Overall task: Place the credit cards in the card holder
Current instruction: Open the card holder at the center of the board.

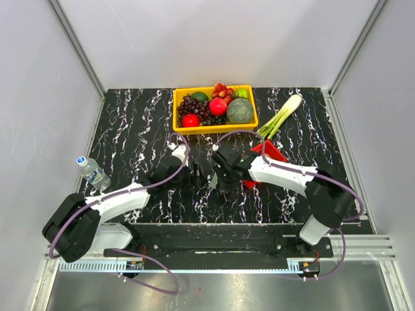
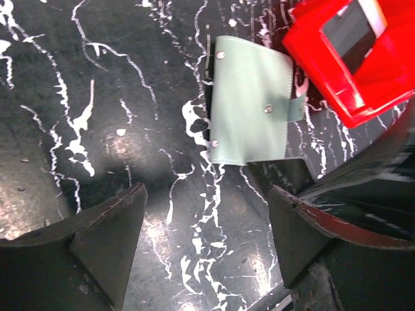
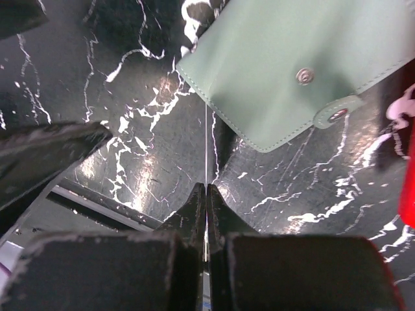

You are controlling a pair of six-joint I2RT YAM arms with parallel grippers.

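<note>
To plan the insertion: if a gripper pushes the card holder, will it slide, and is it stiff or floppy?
It would probably slide: the card holder lies flat on the glossy table, with nothing resting on it. It looks thin and soft with stitched edges, so likely light and floppy. Its snap tab sticks out unfastened, so it may fall open.

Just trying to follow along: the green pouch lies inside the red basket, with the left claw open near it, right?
Not quite: the card holder lies on the table beside the red basket, not inside it, as the left wrist view shows. The left gripper is indeed open near it.
</note>
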